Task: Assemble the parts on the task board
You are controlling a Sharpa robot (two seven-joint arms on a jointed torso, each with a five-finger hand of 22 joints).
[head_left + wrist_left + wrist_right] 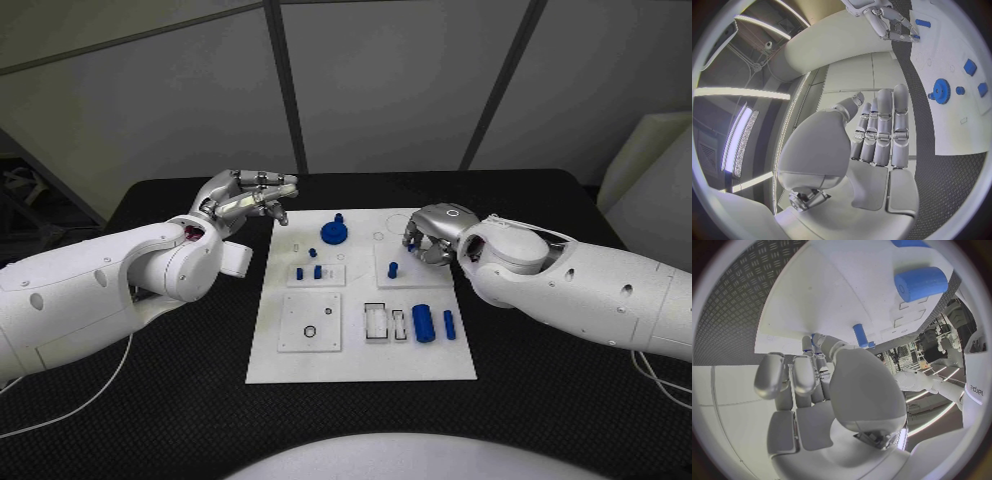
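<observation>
On the task board several blue parts lie loose; left hand empty, right hand pinches a small peg.

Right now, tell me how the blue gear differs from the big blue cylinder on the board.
The blue gear is flat, round and toothed with a small separate knob just behind its far edge; the big blue cylinder is smooth and lies on its side. The gear sits at the far end of the task board, between the robot hands; the cylinder lies at the near right. Both are blue, and neither is held.
</observation>
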